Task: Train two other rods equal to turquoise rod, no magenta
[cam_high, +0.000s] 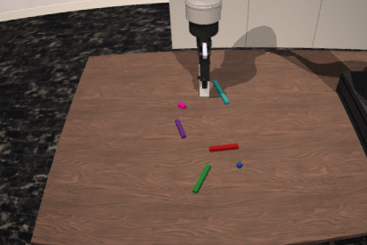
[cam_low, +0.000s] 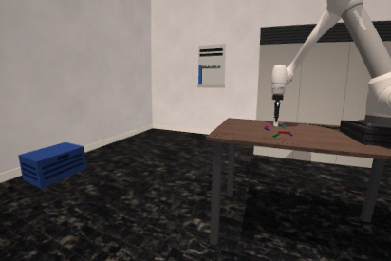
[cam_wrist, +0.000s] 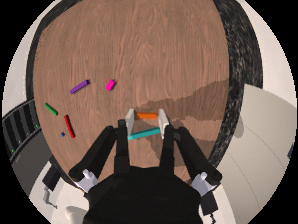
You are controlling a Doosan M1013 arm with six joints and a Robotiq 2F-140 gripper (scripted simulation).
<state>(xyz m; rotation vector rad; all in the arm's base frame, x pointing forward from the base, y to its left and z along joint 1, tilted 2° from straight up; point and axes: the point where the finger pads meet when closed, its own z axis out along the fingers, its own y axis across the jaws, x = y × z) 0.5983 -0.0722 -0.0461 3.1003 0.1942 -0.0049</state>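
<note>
My gripper [cam_high: 204,90] is down at the table's back middle, just left of the turquoise rod [cam_high: 221,92]. In the wrist view the fingers are partly open with the orange rod [cam_wrist: 148,115] lying between the tips; I cannot tell if they touch it. The turquoise rod [cam_wrist: 145,135] lies just to the right of it. The orange rod is hidden behind the fingers in the top view. The magenta rod [cam_high: 182,105], purple rod [cam_high: 180,128], red rod [cam_high: 224,147], green rod [cam_high: 201,178] and blue cube [cam_high: 240,165] lie flat and apart nearer the front.
A black box [cam_high: 354,98] stands on the table's right edge. A blue crate [cam_low: 52,163] sits on the floor far to the left. The table's left and front parts hold no rods.
</note>
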